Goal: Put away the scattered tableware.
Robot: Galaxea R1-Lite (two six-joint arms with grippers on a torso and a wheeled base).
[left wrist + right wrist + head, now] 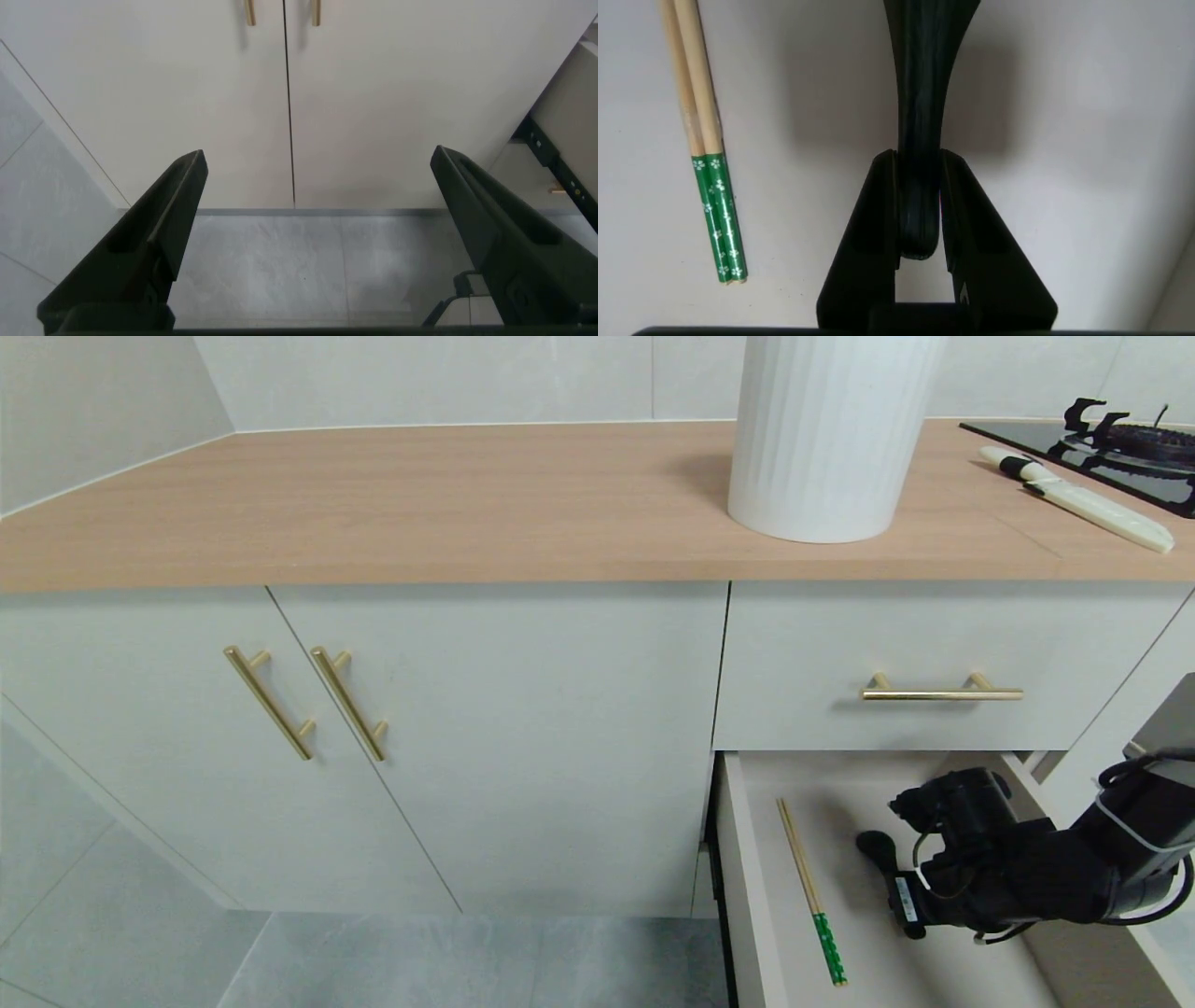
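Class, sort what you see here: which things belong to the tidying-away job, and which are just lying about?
Belong to the job:
chopsticks, lying in the open drawer
black utensil, gripped by the right claw at that drawer
knife on the counter, probably

Just lying about:
white ribbed container
stove
closed cupboard doors

Wooden counter (420, 504) carrying white ribbed tub (826, 439), standing upright toward right end. Pale knife (1074, 497) lying flat further right, just beside black hob (1111, 443) sitting at counter's far right corner. Below, open drawer (747, 859) holding chopsticks (810, 891), pair lying side by side near left wall, green ends pointing outward. Black utensil (878, 849) perhaps resting on drawer floor right of chopsticks; contact hard to judge.
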